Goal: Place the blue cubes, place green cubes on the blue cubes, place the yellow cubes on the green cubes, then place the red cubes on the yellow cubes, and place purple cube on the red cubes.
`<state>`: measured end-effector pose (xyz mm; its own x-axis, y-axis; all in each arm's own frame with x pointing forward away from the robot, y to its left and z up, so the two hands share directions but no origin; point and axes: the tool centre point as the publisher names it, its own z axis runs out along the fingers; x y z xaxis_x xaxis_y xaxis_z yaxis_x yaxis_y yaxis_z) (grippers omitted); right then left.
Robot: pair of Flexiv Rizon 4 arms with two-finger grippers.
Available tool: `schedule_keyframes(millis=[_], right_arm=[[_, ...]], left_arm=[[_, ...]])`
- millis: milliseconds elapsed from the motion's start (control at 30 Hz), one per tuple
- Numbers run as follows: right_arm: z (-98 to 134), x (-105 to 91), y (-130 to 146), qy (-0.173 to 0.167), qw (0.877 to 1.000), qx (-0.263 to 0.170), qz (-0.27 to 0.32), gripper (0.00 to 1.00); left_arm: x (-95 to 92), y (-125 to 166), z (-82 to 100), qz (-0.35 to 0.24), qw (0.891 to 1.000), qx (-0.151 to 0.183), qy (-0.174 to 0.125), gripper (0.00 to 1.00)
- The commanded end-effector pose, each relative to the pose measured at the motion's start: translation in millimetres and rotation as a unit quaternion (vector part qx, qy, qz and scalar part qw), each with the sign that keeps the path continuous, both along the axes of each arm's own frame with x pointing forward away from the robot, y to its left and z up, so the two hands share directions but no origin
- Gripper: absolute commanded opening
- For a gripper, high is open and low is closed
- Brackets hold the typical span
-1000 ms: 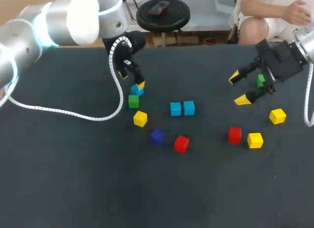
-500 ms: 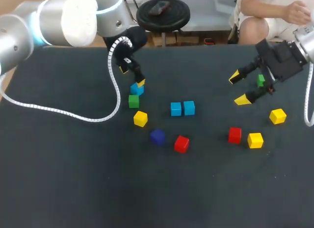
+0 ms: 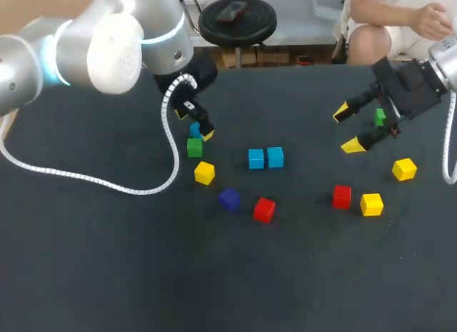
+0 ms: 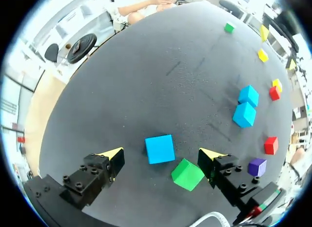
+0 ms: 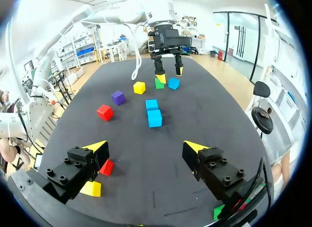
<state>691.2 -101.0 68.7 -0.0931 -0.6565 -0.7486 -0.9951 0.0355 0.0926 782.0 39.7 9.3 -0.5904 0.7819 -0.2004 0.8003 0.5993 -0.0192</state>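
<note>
Between the left gripper's wide-open jaws sits 1 blue cube.

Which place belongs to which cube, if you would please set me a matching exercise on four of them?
Things:
1 purple cube
2 lone blue cube
3 blue pair
4 right-side green cube

Places:
A close by the right hand
B between the left hand's open fingers
C between a yellow cube and a red cube
D touching side by side, mid-table

Pairs: 1-C, 2-B, 3-D, 4-A
</note>
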Motion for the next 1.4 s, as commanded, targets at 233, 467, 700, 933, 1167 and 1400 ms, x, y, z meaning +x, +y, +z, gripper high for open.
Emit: schedule_keyframes(millis=[233, 467, 700, 933, 1167, 1400], right_arm=[[0, -0.1, 0, 0.0, 1.0, 0.001, 0.0, 1.0], [0, -0.1, 0, 0.0, 1.0, 0.001, 0.0, 1.0], [0, -0.1, 0, 0.0, 1.0, 0.001, 0.0, 1.0], [0, -0.1, 0, 0.0, 1.0, 0.001, 0.0, 1.0], [0, -0.1, 0, 0.0, 1.0, 0.001, 0.0, 1.0], [0, -0.1, 0, 0.0, 1.0, 0.001, 0.0, 1.0]], left_arm=[[2.9, 2, -11.8, 0.004, 1.0, -0.005, 0.015, 1.0], [8.3, 4, -17.7, 0.006, 1.0, -0.006, 0.014, 1.0], [15.4, 1, -21.5, -0.013, 1.0, -0.014, 0.012, 1.0], [14.2, 0, -24.9, -0.023, 0.999, -0.021, 0.013, 0.07], [11.3, 4, -23.4, -0.028, 1.0, -0.012, 0.005, 0.0], [18.1, 1, -7.2, -0.115, 0.993, -0.023, -0.028, 0.0]])
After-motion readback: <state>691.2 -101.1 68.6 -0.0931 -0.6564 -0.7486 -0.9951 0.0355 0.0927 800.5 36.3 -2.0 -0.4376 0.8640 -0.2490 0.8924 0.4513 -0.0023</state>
